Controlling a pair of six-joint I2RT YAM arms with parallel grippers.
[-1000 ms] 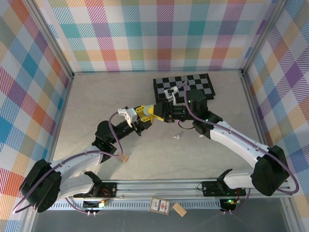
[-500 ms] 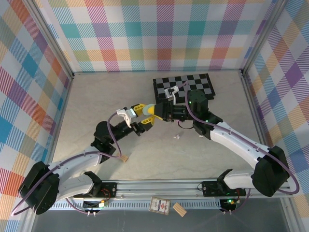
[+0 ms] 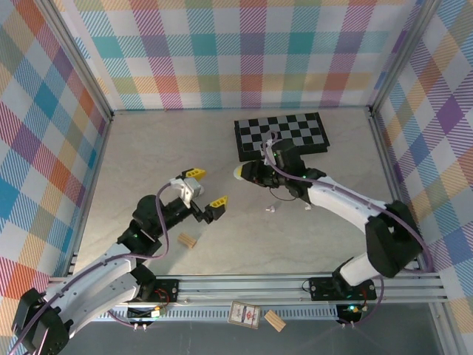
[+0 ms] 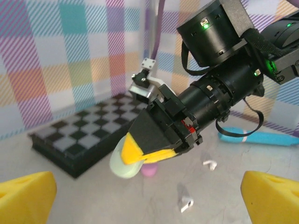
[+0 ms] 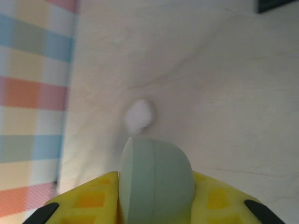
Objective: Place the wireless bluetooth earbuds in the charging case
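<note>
Left jaws wide — right jaws grip charging case

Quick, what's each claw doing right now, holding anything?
Left claw: open, holding nothing.
Right claw: closed on a pale green case.

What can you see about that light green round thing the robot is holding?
The pale green case is a smooth, pebble-shaped shell, plastic by the look, with a thin seam curving across it. It looks closed. The right gripper pinches it between yellow pads, lifted above the table. Nothing else seems to touch it.
</note>
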